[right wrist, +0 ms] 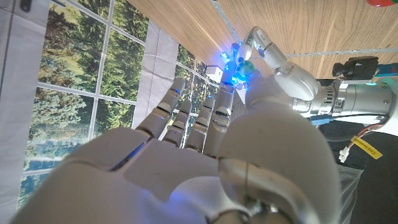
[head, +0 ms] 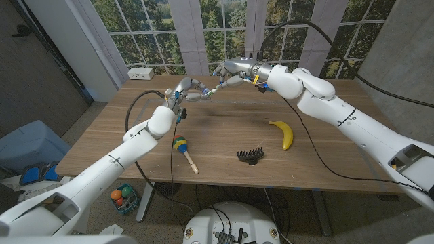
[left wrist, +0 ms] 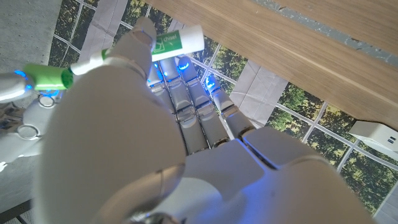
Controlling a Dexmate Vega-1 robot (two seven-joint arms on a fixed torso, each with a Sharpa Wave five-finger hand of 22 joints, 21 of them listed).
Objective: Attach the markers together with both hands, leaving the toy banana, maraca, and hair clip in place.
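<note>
Above the table's far middle, my left hand pinches a white marker with a green label at its fingertips. My right hand faces it from the other side and holds a second marker by its end. A green marker end lies in line with the white one, close against it; whether they are locked together I cannot tell. In the right wrist view my right hand reaches toward the left hand, with the green end between them.
A yellow toy banana lies right of centre on the wooden table. A black hair clip sits near the front. The coloured maraca lies left of it. A white power box stands at the far left corner.
</note>
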